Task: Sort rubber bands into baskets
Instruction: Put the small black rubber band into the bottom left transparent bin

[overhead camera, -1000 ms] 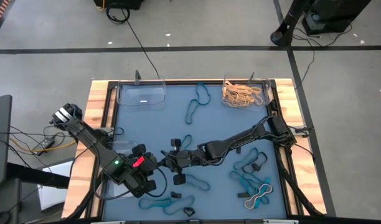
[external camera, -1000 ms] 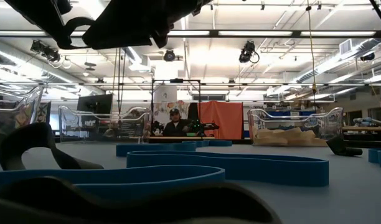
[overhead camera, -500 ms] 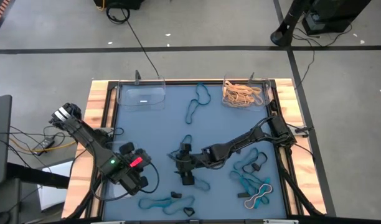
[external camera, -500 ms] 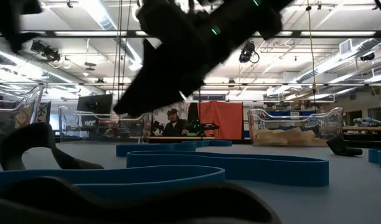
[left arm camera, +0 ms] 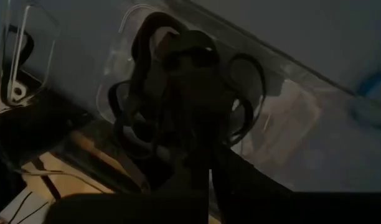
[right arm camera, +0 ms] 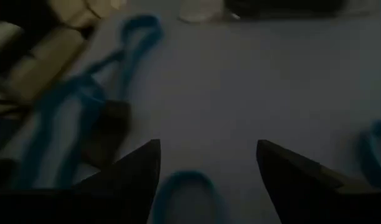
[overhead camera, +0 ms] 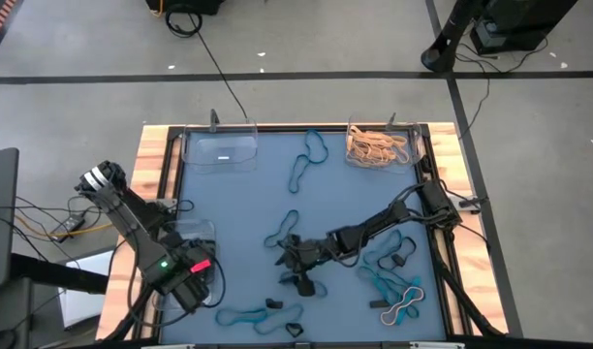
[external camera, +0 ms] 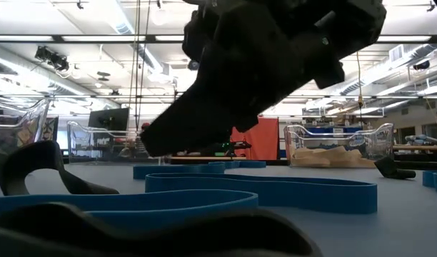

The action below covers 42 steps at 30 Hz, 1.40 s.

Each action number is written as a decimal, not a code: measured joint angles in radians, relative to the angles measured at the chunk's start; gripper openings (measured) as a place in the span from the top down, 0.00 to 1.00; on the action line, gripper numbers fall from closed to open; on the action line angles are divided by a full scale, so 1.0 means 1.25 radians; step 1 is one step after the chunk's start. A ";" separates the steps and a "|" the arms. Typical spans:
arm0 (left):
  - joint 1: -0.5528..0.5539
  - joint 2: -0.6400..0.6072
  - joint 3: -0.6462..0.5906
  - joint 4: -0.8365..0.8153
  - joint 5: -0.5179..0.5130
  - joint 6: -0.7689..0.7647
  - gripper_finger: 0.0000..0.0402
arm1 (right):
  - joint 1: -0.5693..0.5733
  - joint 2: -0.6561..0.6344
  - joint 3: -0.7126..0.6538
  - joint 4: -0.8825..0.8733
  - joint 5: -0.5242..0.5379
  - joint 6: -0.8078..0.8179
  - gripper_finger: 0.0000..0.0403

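My left gripper (overhead camera: 193, 291) hangs shut over the clear basket (overhead camera: 205, 233) at the table's near left, which holds black rubber bands (left arm camera: 131, 106). A black band (left arm camera: 184, 68) seems to hang from its fingers. My right gripper (overhead camera: 299, 277) is low over the table's middle and open (right arm camera: 206, 180). A teal band's loop (right arm camera: 187, 190) lies between its fingers, and a black band (right arm camera: 108, 134) lies beside them. A far-right basket (overhead camera: 379, 145) holds tan bands. The far-left basket (overhead camera: 219, 147) shows none. My left gripper is shut from above, pointing down, on what looks like a black rubber band (left arm camera: 189, 124). The band hangs over the basket. The fingers and the dark bands below hide the place of contact, so which part it has cannot be told.
Loose teal bands lie at the far middle (overhead camera: 309, 155), the centre (overhead camera: 282, 228), the near edge (overhead camera: 248, 315) and the right (overhead camera: 384, 276). Black bands (overhead camera: 403, 250) and a pale band (overhead camera: 403, 305) lie at the right. Wooden rails (overhead camera: 151, 174) frame the mat.
My left gripper has gone toward the left edge, turning as it went, and now stands over the near-left basket. My right gripper has sunk toward the mat and shifted a little toward the near edge, filling the low view.
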State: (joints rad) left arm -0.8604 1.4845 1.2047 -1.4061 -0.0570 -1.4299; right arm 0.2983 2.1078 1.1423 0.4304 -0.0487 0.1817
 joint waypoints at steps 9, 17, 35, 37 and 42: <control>0.001 0.000 -0.037 -0.005 -0.001 -0.017 0.69 | 0.006 0.000 0.000 0.114 -0.110 -0.060 0.30; 0.020 0.001 -0.019 -0.008 0.011 -0.018 0.42 | 0.024 0.000 0.000 0.108 -0.172 -0.060 0.30; 0.091 0.132 0.037 0.592 -0.393 0.559 0.45 | 0.043 -0.038 0.001 -0.057 0.195 0.039 0.37; 0.114 0.176 0.037 0.667 -0.390 0.627 0.45 | 0.043 -0.062 0.000 -0.132 0.243 0.052 0.37; 0.149 0.261 0.037 0.764 -0.300 0.680 0.45 | 0.053 -0.137 -0.033 -0.228 0.268 0.071 0.37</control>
State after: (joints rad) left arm -0.6740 1.8102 1.2507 -0.4507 -0.4318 -0.5798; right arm 0.3643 1.9365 1.1007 0.1460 0.2864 0.2710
